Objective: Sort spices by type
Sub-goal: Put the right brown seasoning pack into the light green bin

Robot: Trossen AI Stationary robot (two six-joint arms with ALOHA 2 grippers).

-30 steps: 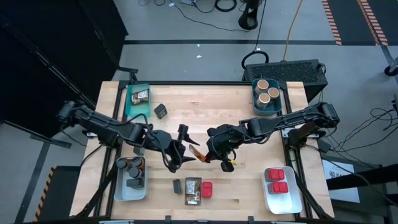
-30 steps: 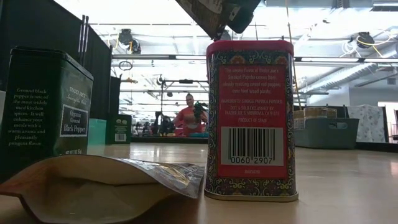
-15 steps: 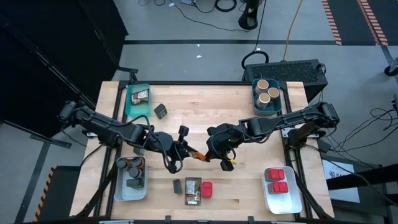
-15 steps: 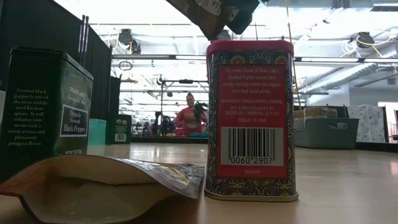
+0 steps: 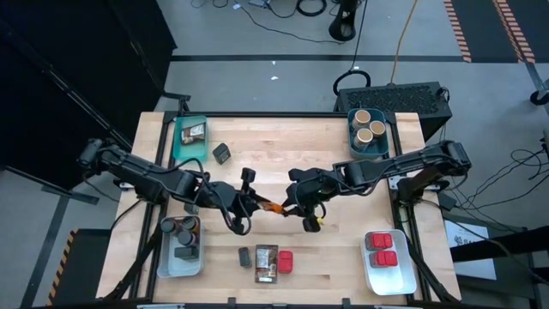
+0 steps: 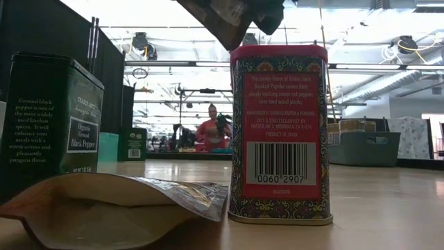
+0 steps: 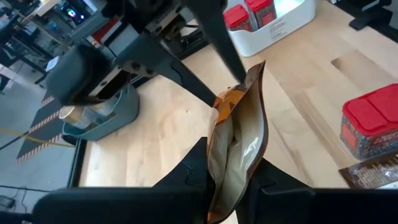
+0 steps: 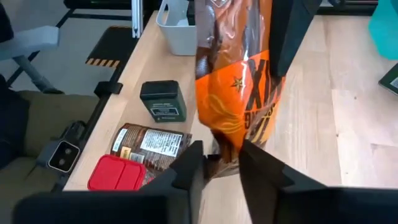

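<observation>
Sorting looks partly done, judged from how the containers lie. Three tan cylinders (image 5: pixel 367 131) sit in the grey bin (image 5: pixel 352 142) at the far right corner of the bench (image 5: pixel 292 146), two red tins (image 5: pixel 382 250) sit in the white bin (image 5: pixel 371 280) at the near right, dark jars (image 5: pixel 181 236) fill the clear bin (image 5: pixel 163 262) at the near left, and one printed packet (image 5: pixel 193 132) lies in the teal bin (image 5: pixel 177 137) at the far left.

An orange-brown packet (image 5: pixel 271 208) hangs above mid-bench between the two arms. The left jaws (image 5: pixel 250 206) are clamped on one end of it; the left wrist view shows both dark fingers pressed against its sides. The right jaws (image 5: pixel 290 207) sit at its other end: the right wrist view shows the fingers (image 8: pixel 186 168) either side of the packet's edge, but whether they are gripping or letting go I cannot tell. It reads as a hand-over toward the left side, where the teal bin is.

Left loose on the bench, on the near side of both jaws: a small dark tin (image 5: pixel 244 256), a brown packet (image 5: pixel 267 263) and a red tin (image 5: pixel 285 261) in a row. A black tin (image 5: pixel 222 153) stands on the far side of the left jaws. So at least five items look unsorted, counting the one in the air
</observation>
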